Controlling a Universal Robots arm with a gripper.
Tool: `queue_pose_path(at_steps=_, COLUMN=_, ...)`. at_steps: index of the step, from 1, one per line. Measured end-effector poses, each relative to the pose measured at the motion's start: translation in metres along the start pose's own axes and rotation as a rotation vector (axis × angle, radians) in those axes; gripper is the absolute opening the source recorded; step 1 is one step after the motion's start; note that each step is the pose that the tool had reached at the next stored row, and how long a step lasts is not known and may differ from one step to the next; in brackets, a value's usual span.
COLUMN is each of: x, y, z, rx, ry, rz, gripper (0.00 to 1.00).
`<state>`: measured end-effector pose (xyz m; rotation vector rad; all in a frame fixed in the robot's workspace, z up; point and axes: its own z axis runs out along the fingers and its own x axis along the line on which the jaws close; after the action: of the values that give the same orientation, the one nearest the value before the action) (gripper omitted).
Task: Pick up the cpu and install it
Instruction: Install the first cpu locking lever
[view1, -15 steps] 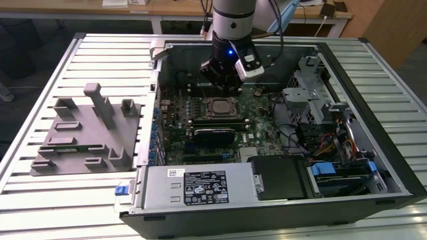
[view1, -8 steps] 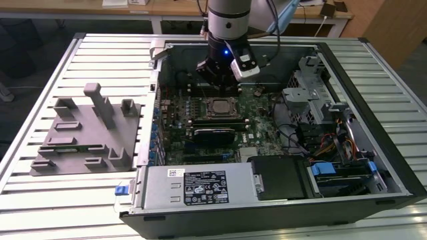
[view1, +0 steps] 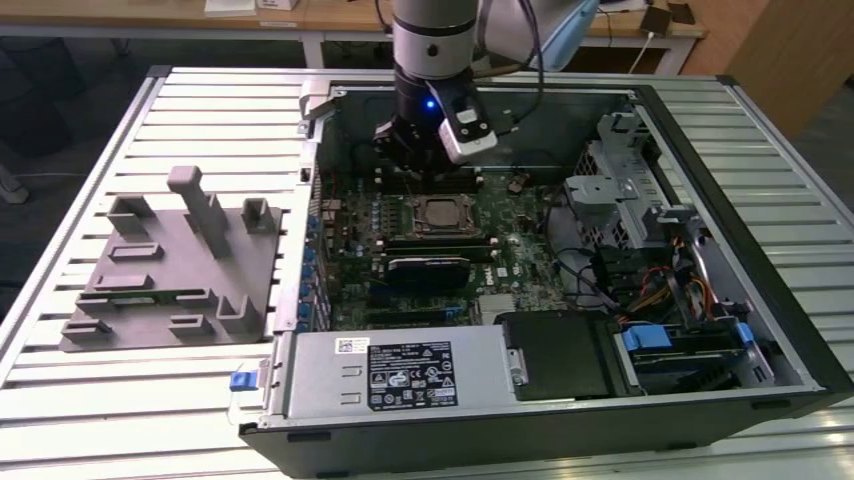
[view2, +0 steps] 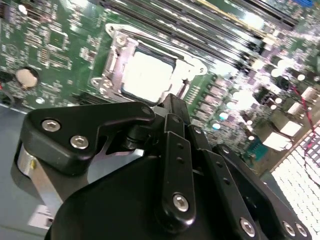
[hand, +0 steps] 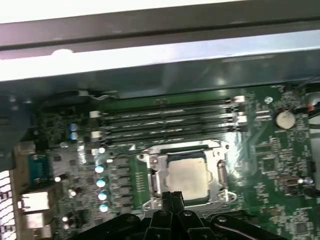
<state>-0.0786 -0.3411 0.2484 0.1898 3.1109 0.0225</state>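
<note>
Nearest us in the exterior view, the silver power supply (view1: 387, 375) sits at the front of the open computer case (view1: 787, 330). The case lies on its side with the panel off, which I take to be so the motherboard (view1: 514, 255) faces up and the arm can reach in from above.

Off to the exterior view's left, one grey holder (view1: 174, 265) stands on the slatted table (view1: 80, 400), just beside the case and apart from the gripper. No chip shows on it.

Moving in, there's the cpu (hand: 187, 175): one chip, silver-white top up, lying flat inside the metal socket frame (hand: 150, 175) in the middle of the board. From here it looks seated square in the socket, not in any grip.

Right above the socket's edge hangs the gripper (hand: 172, 197). One gripper, two fingers (hand: 166, 198), and in the first wrist view the tips press together with nothing between them, so it is closed and empty. The second wrist view shows the tips just beside the frame, though I can't say whether they touch.

Beyond the socket I count four long memory slots (hand: 165, 120) in parallel, then the case's far wall.
</note>
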Motion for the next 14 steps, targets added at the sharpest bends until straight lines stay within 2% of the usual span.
queue_pose_path(at_steps=11, x=0.0321, y=-0.0039, z=-0.0005, rx=-0.0001, ry=-0.0005, rz=0.0, gripper=0.11)
queue_pose_path(at_steps=13, x=0.0359, y=-0.0044, z=-0.0006, rx=-0.0022, ry=-0.0002, rz=0.0, gripper=0.11)
queue_pose_path(at_steps=14, x=0.0373, y=-0.0046, z=-0.0005, rx=-0.0063, ry=0.0004, rz=0.0, gripper=0.11)
